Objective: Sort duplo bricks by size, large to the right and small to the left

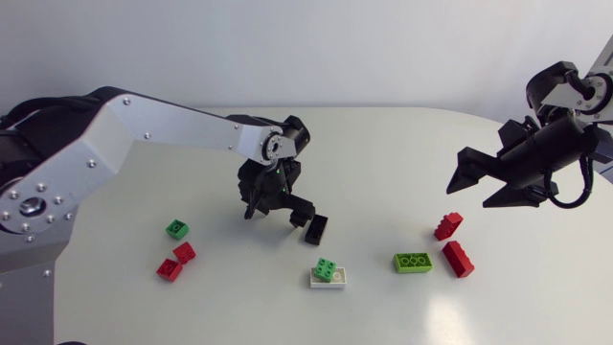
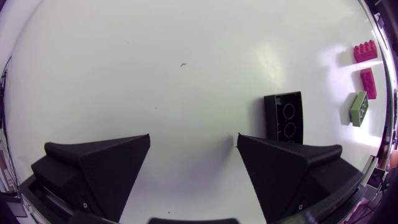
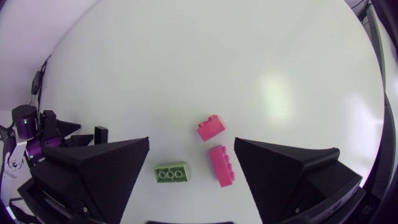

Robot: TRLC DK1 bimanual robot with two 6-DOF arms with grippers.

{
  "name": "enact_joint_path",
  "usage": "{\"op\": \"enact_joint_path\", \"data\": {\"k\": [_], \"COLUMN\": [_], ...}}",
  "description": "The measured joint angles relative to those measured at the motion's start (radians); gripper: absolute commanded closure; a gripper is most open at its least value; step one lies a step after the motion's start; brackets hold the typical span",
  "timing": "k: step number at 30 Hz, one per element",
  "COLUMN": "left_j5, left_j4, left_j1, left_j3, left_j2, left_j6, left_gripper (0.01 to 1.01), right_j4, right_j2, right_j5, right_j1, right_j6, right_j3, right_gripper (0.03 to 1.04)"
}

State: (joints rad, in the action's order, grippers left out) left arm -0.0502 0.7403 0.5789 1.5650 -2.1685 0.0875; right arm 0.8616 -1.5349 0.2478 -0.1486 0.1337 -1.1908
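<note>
Left tool (image 1: 276, 211) hangs low over the counter (image 1: 383, 153), spread wide and empty. The black brick (image 1: 316, 228) lies with its hollow side showing just ahead of one finger, not between the two. Right tool (image 1: 474, 190), likewise released, hovers above the large red brick (image 1: 458, 259) and lime brick (image 1: 413, 262) at the right. Picking up the black brick looks like the step in hand. The next move calls for shifting sideways to straddle it, then lowering and clenching.

small bricks (image 1: 169, 270) lie left, red bricks (image 1: 458, 259) and lime brick (image 1: 413, 262) right (black brick (image 1: 316, 228) mid-table).
</note>
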Motion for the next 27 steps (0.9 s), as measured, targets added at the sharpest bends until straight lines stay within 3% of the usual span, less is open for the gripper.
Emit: {"op": "enact_joint_path", "data": {"k": [27], "left_j5": [-0.003], "left_j4": [0.121], "left_j1": [0.087], "left_j3": [0.123], "left_j2": [-0.023], "left_j6": [0.004], "left_gripper": [0.056], "right_j4": [0.001], "right_j2": [0.027], "right_j5": [0.0], "right_j1": [-0.022], "right_j6": [-0.001], "right_j3": [0.018], "right_gripper": [0.08]}}
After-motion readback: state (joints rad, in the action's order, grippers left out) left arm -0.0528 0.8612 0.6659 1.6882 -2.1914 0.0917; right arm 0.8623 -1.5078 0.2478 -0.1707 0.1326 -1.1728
